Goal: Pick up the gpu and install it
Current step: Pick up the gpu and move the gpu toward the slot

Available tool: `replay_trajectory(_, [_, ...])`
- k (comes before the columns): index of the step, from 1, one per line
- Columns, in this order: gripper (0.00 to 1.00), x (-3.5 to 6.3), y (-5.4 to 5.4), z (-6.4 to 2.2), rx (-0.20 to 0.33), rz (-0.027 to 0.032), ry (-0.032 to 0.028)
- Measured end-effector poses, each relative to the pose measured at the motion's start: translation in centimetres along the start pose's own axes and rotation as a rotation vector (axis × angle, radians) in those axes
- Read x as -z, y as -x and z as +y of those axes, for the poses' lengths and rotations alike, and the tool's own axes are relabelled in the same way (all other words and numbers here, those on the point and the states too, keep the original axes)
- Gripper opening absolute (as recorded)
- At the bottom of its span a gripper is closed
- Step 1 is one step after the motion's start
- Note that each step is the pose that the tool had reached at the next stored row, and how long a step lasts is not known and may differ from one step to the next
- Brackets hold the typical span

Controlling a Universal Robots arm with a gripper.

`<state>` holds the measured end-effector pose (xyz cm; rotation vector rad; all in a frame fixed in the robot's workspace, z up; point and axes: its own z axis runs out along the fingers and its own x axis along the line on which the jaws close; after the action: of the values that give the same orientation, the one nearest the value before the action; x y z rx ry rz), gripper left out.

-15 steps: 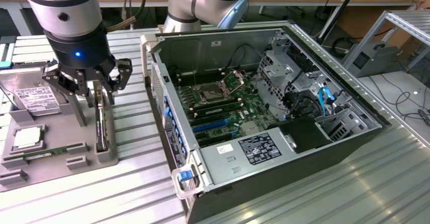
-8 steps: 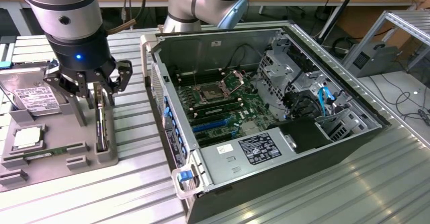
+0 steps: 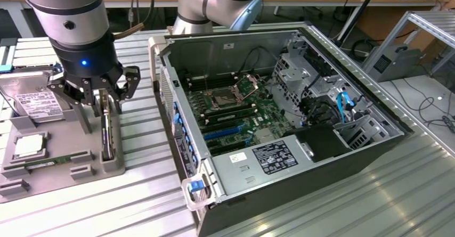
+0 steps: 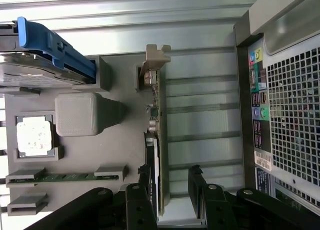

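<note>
- Right now, from the exterior view, the arm's gripper [image 3: 106, 106] is down over the grey holder tray [image 3: 50, 174] on the exterior view's left, its claw spread and set astride the top edge of the gpu [image 3: 106, 136].
- The gpu stands on edge in its slot in that tray, so as far as I can judge it has not been lifted.
- A hard drive [image 3: 32, 101] sits in the same tray, beside the gripper.
- Well apart, toward the exterior view's right, the computer case [image 3: 213, 53] lies open, with the motherboard [image 3: 242, 114] bare and its blue slots [image 3: 224, 132] unfilled. The install has not been done.
- From the wrist view, the card runs lengthwise away from the camera, with its silver bracket [image 4: 154, 59] at the far end, seated in the tray.
- The two dark fingers [image 4: 197, 182] sit one on each side of the card's near end. One is right against it or nearly so, and the other has a clear gap, so the claw is wide and nothing is clamped.
- My reading is that the pick-up is only at the grasping stage, and both the lift and the fitting into the case remain.
</note>
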<state>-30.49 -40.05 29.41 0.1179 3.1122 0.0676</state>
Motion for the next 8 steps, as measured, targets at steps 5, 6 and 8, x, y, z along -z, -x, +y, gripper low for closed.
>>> replay_trajectory(5, [0.44,-0.25,-0.01,-0.01,0.0,0.0,0.0])
replay_trajectory(6, [0.44,-0.31,-0.01,-0.01,0.0,0.0,0.0001])
replay_trajectory(8, [0.44,-0.43,-0.01,-0.02,0.0,0.0,0.0])
